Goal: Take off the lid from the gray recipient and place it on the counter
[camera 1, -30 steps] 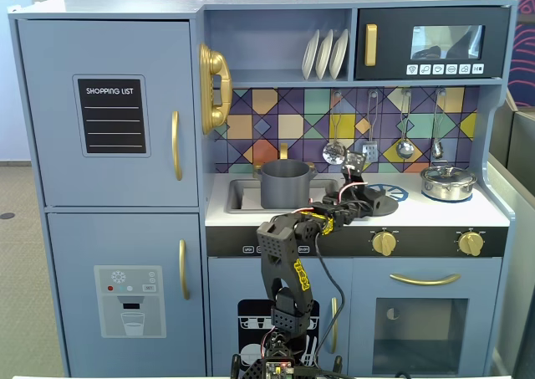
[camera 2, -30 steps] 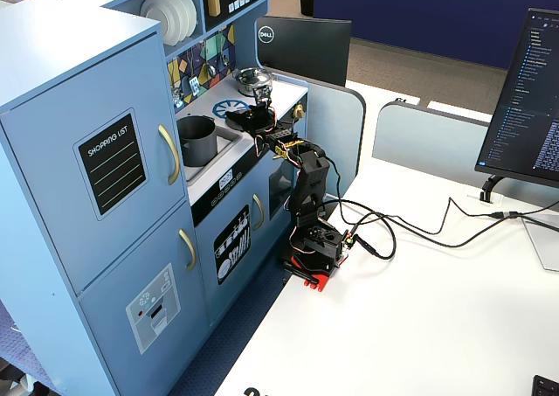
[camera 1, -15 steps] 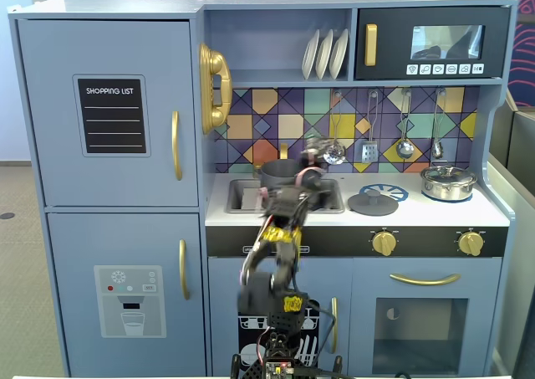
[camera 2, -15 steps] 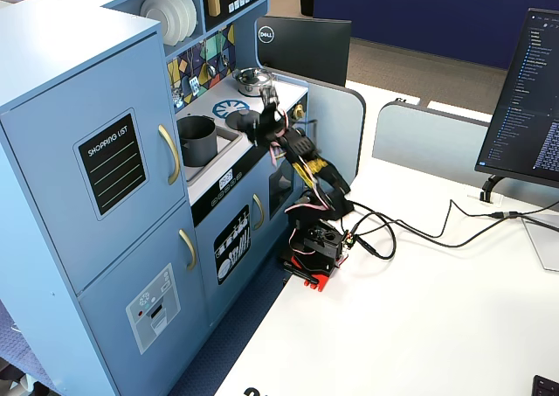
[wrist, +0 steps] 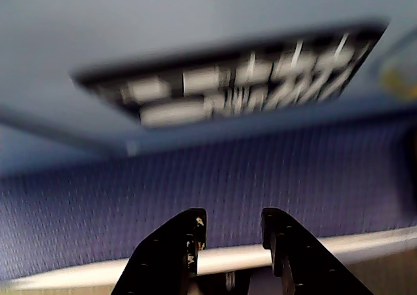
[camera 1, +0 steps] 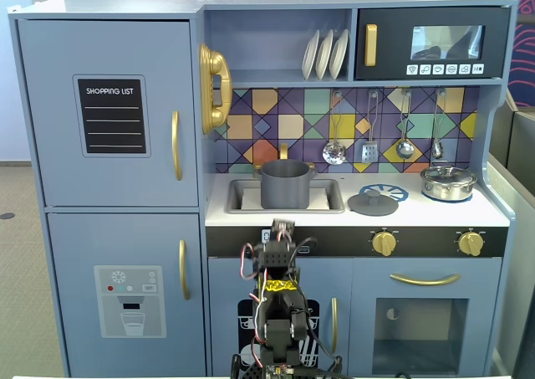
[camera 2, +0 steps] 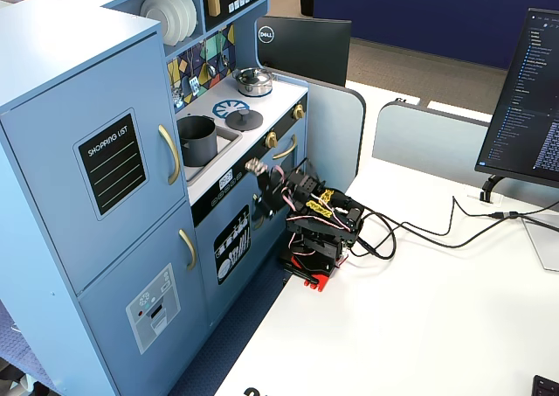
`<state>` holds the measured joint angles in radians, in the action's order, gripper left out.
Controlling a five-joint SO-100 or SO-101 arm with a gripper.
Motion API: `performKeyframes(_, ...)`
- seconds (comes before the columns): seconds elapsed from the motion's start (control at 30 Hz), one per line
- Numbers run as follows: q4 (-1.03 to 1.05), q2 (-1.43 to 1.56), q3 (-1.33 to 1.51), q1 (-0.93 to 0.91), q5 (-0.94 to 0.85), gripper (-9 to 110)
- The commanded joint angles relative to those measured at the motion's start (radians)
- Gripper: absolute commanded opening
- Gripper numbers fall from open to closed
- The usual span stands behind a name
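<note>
In a fixed view, you see the matte dark gray cylindrical pot (camera 1: 285, 184) standing uncovered in the sink recess at left. To its right, the round dark gray lid with a central knob (camera 1: 373, 202) lies flat on the pale surface (camera 1: 435, 213), beside the printed burner. The tool (wrist: 230, 224) holds nothing, its 2 fingers slightly apart, folded low before the cabinet front.

"SHOPPING LIST" on the chalkboard (camera 1: 112, 116); "DELL" on the monitor back (camera 2: 302, 51).

Black arm (camera 2: 306, 205) — yellow label, red-white wires
</note>
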<state>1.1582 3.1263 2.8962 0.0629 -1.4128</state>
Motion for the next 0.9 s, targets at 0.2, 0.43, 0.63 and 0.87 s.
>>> performKeyframes(0.2,0.173,0.051,0.106,-0.009,0.075,0)
performKeyframes(0.43,0.371,0.052,0.106,-0.067,-0.115,2)
performKeyframes(0.63,0.371,0.052,0.106,-0.094,-0.112,4)
performKeyframes(0.87,0.371,0.052,0.106,-0.094,-0.106,6)
